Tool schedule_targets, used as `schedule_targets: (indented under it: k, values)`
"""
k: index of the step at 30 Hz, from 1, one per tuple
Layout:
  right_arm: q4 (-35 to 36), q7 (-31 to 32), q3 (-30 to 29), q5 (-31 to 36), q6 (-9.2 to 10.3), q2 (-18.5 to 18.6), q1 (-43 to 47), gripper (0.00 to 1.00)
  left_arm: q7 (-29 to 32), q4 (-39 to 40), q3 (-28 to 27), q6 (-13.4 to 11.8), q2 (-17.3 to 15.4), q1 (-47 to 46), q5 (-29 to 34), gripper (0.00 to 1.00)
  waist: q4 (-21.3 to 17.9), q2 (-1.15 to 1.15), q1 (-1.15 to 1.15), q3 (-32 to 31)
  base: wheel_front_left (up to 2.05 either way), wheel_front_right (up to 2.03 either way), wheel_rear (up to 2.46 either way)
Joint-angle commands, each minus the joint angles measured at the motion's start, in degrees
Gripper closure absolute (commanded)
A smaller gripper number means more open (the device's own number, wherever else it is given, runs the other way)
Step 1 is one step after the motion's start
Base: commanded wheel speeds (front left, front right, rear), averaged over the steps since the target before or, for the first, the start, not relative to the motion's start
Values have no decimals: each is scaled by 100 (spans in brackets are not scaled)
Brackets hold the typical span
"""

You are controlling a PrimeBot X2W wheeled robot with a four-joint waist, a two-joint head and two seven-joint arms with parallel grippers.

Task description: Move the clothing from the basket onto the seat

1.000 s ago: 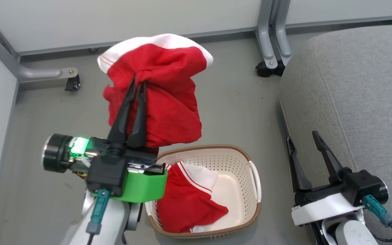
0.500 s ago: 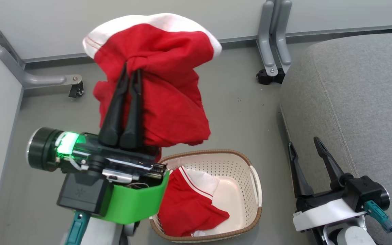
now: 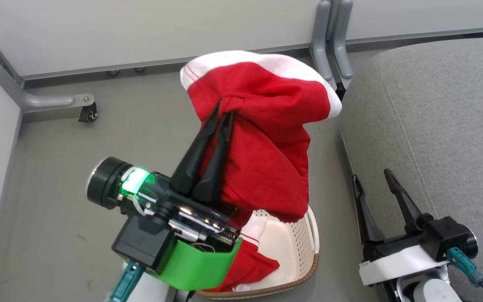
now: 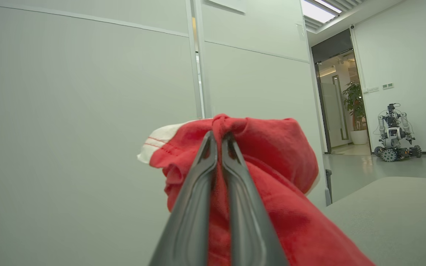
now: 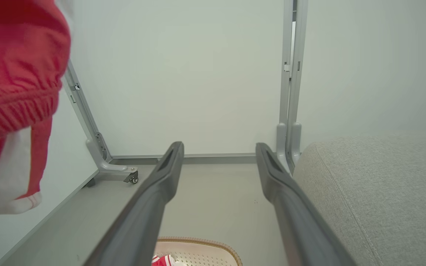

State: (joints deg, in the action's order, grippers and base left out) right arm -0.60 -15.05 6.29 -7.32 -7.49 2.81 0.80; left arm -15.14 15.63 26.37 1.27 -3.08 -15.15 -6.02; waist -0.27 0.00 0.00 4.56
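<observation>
My left gripper (image 3: 224,108) is shut on a fold of a red garment with a white band (image 3: 266,138), which hangs in the air above the basket (image 3: 304,235), close to the left edge of the grey seat (image 3: 434,117). The same clothing (image 4: 279,173) bunches around the shut left gripper (image 4: 218,137) in the left wrist view. Another red and white garment (image 3: 254,264) lies in the basket, partly hidden by my left arm. Beside the seat's edge, the right gripper (image 3: 371,176) stands open and holds nothing; the right wrist view shows this gripper (image 5: 218,149) with the hanging clothing (image 5: 13,74) at its left.
Grey partition walls stand behind and to the left, with metal feet on castors (image 3: 86,114) on the floor. Another partition leg (image 3: 329,42) rises behind the seat's corner. The basket rim (image 5: 198,242) shows below my right fingers.
My left gripper has carried the red garment to the right, from above the floor left of the basket to next to the seat's edge. The right gripper has stayed put.
</observation>
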Motion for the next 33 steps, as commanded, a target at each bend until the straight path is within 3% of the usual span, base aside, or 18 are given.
schedule_targets:
  k: [1, 14, 19, 23, 33]
  values:
    - [18, -20, -1, -13, 0, 15, -39, 0, -1, -15, 25, 57, 11, 73, -18, 100, -24, 0, 0, 20, 0, 0, 0]
    - [31, -20, 22, -48, 0, 15, -95, 0, -1, -8, 27, 36, 22, 7, -62, 100, -107, 0, 0, 63, 0, 0, 0]
    - [75, -19, -100, -487, 0, 11, -60, 0, -1, -34, -31, 24, 22, 0, -60, 100, -124, 0, 0, 43, 0, 0, 0]
    - [256, -19, 82, -307, 0, 22, 82, 0, -1, -77, -112, 45, 20, 6, -54, 100, -156, 0, 0, 32, 0, 0, 0]
    - [1129, -19, 1334, -91, 1, 864, 214, 0, -2, -212, -278, 131, 20, -68, -7, 100, -261, 0, 0, 111, 0, 0, 0]
